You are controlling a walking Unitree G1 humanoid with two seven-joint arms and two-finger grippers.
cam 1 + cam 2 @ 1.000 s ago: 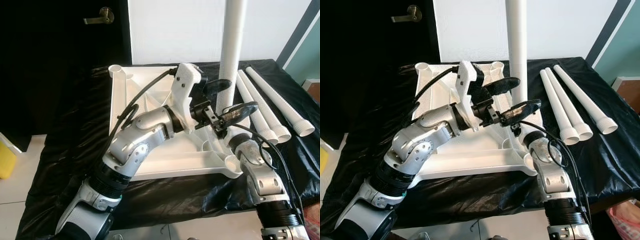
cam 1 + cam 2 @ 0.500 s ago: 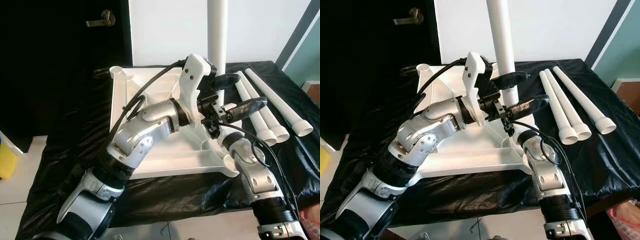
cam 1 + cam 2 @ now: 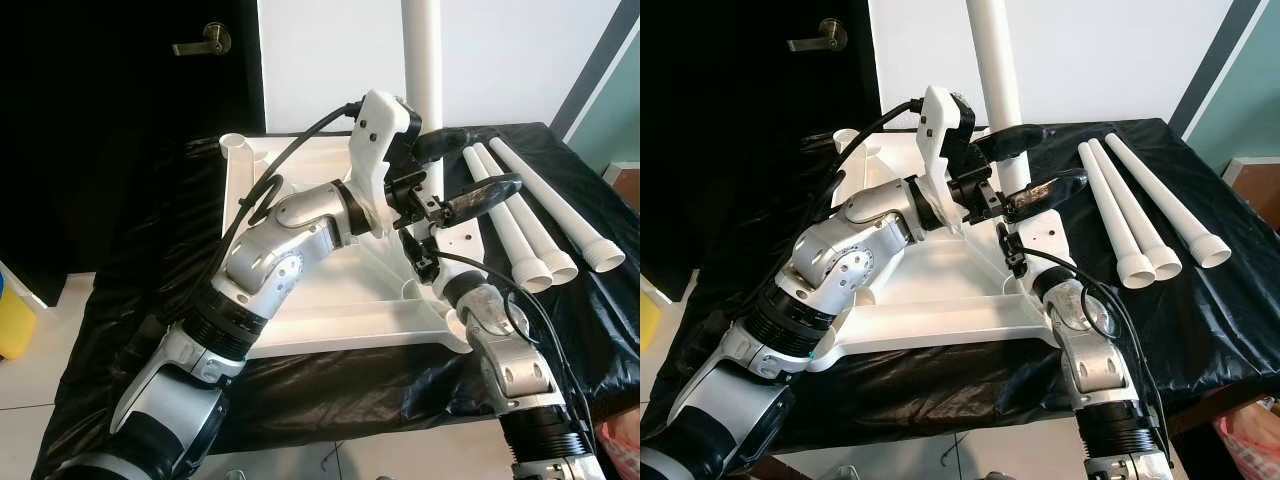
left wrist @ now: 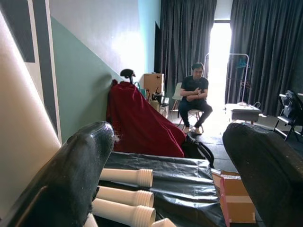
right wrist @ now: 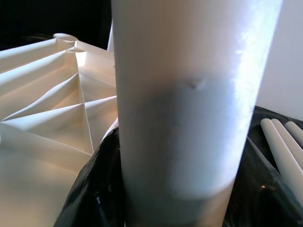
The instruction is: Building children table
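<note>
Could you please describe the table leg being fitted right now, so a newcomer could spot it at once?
On the black-covered table lies an upturned white tabletop. Over its right edge, one white leg stands upright, with the right claw around it. Its three neighbours lie flat on the cover to the right.

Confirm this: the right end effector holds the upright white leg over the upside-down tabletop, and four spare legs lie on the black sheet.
Not quite: three spare legs lie on the black sheet, as the right eye view shows. The right end effector does hold the upright white leg over the tabletop.
</note>
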